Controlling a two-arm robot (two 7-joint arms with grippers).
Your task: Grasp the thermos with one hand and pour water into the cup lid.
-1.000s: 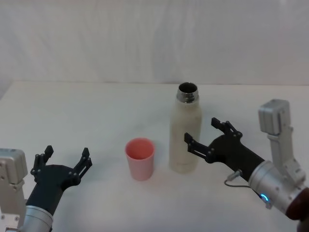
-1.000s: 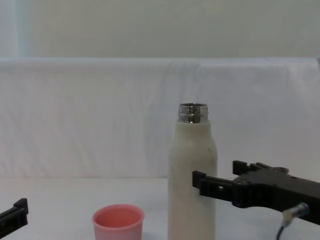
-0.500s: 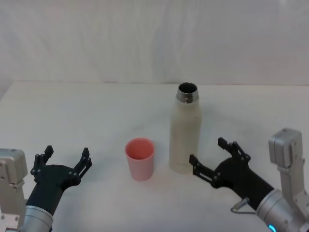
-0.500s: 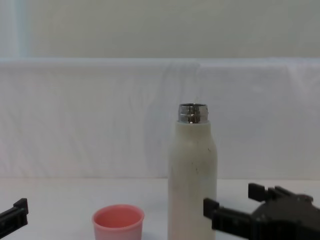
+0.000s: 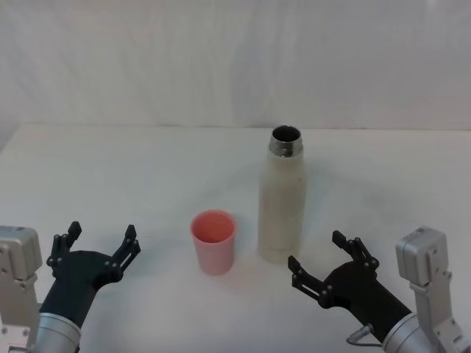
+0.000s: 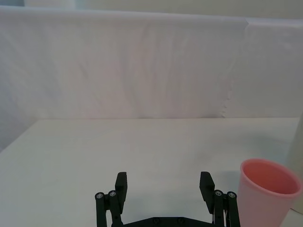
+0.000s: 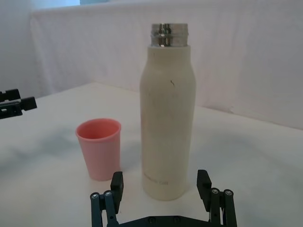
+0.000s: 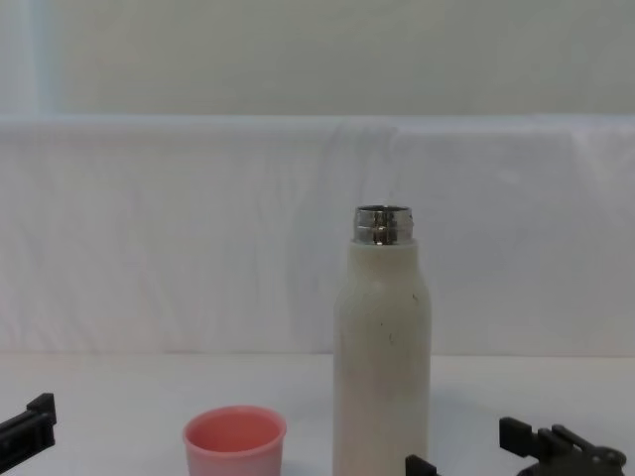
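Observation:
The thermos is a tall cream-white bottle with an open steel neck, standing upright at the table's middle. Just to its left stands the cup lid, a small salmon-pink cup, upright and apart from the bottle. My right gripper is open, low over the table, in front of and slightly right of the thermos, touching nothing. My left gripper rests open at the near left, well short of the cup.
The white table runs back to a white draped backdrop. Open table surface lies around the thermos and cup on all sides.
My right gripper, whose fingers were close to the thermos body a second ago, has pulled back toward me and sunk lower, still open. Thermos, cup and left arm have not moved.

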